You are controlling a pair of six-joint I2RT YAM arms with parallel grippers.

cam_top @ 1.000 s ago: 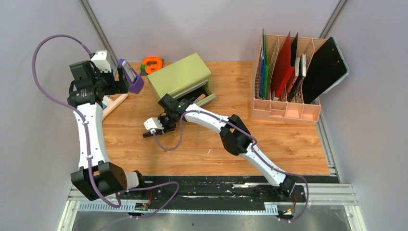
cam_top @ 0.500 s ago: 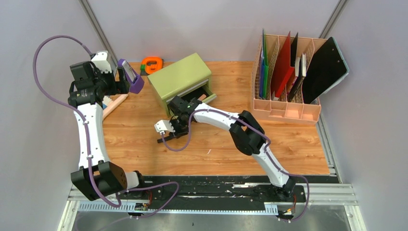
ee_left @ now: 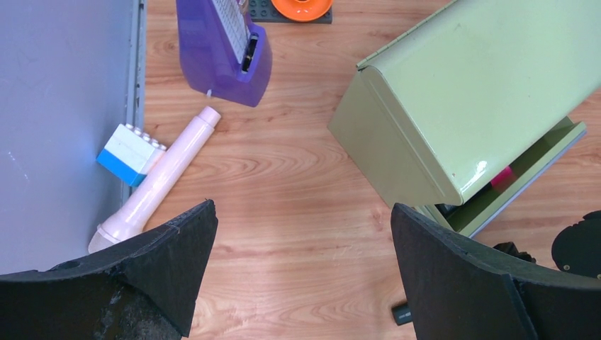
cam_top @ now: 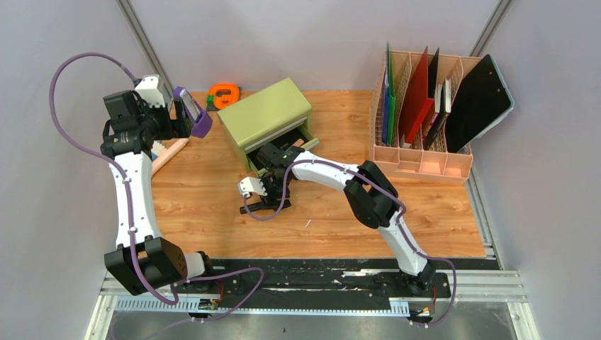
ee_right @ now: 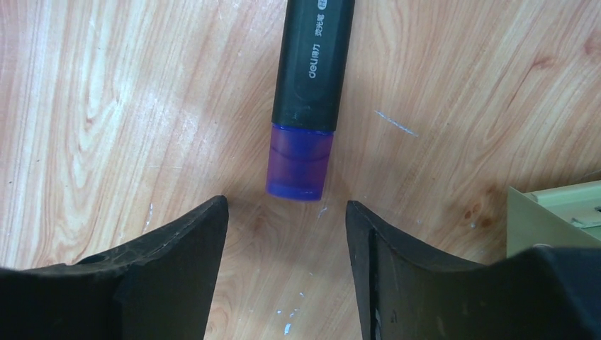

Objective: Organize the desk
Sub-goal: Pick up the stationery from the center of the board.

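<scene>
The desk [cam_top: 212,219] is orange-brown wood grain. A black marker with a purple cap [ee_right: 312,78] lies flat on it, in front of the olive-green drawer chest [cam_top: 266,113], and shows as a dark stick [cam_top: 266,207] from above. My right gripper [ee_right: 287,234] hovers just behind the cap, open, with only bare wood between its fingers. At the far left my left gripper [ee_left: 301,241] hangs high above the desk, wide open and empty. The chest's drawer [ee_left: 524,177] stands pulled out, with something pink inside.
A purple holder [ee_left: 223,49], a pink tube [ee_left: 166,173] and a blue-and-white block [ee_left: 130,154] lie by the left wall. An orange tape roll [cam_top: 225,93] sits at the back. A pink file rack [cam_top: 418,159] with folders and a black clipboard [cam_top: 478,103] stands at the right.
My right gripper moved rightward with the marker, then opened and let it go onto the desk. The left arm has not moved.
</scene>
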